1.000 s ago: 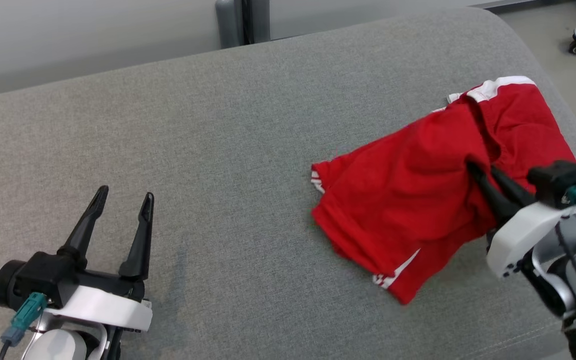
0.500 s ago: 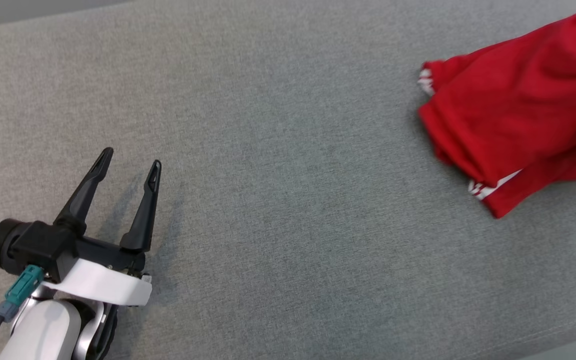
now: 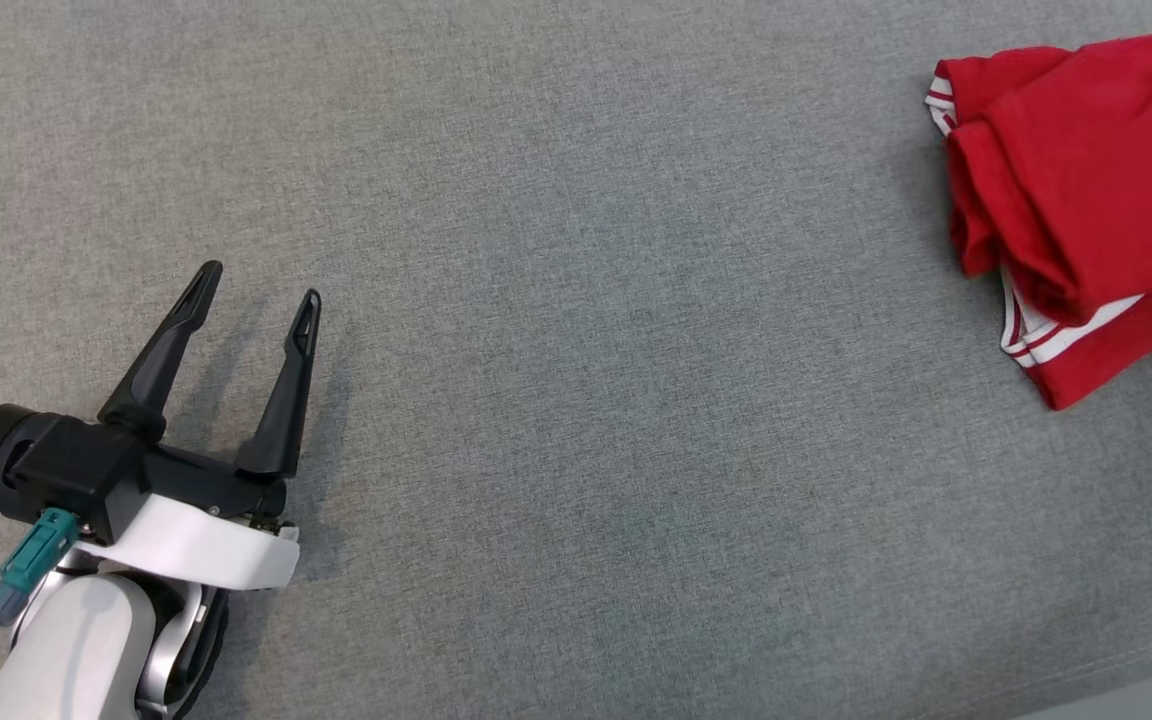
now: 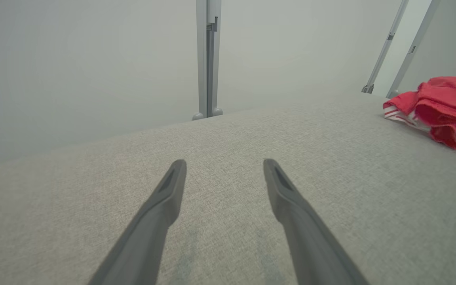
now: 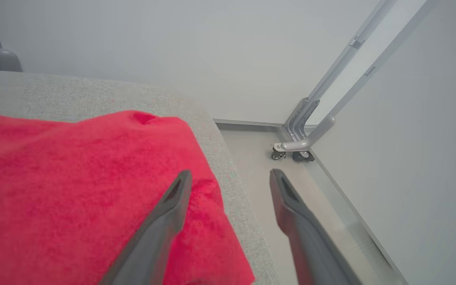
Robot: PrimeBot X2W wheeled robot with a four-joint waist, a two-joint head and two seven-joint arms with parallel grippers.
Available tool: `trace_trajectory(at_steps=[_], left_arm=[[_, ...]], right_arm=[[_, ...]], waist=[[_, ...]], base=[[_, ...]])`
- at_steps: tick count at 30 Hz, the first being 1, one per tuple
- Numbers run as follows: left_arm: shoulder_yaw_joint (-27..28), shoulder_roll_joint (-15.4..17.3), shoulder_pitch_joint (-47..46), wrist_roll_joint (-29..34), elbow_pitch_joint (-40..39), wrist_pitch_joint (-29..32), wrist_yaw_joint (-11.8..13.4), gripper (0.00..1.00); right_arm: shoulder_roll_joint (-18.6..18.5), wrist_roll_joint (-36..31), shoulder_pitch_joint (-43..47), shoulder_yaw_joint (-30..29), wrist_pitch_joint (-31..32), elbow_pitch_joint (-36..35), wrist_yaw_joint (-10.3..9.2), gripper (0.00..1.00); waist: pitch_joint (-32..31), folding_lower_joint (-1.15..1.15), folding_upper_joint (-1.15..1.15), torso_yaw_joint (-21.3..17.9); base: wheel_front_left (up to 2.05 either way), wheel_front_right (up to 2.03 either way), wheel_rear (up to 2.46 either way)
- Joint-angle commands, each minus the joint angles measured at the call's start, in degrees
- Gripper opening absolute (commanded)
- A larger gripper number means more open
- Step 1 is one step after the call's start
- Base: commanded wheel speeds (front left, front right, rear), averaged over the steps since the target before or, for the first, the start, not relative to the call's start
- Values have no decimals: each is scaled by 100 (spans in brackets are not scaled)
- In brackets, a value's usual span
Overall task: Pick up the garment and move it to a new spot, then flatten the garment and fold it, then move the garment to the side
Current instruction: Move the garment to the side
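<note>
Two castors [image 5: 301,156] past right pincer [image 5: 228,173] (spread, astride garment [image 5: 73,190] edge).

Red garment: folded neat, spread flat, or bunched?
Bunched. The garment lies in rumpled, overlapping layers on the grey cushion, neither spread flat nor neatly folded.

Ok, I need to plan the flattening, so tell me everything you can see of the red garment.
The red garment is soft cloth with white striped trim at its hems. It lies crumpled, folded over itself in loose layers, at the right end of the grey upholstered surface, near its edge, partly cut off in the head view. The right gripper is open beside it, one finger over the cloth; whether it touches cannot be told.
</note>
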Motion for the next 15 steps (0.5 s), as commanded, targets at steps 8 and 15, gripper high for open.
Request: trace_trajectory(at_steps=[8,15], left_arm=[[-61,-92,0,-61,198,-135,17,100],[-6,-229,300,-189,337,-229,182,100]], right_arm=[[176,132,387,-376,-436,216,-1,100],[620,171,1251,-725,-621,-951,-1,100]], waist=[[-466,0,0,63],[-1158,0,0,244]], base=[[0,0,0],[0,0,0]])
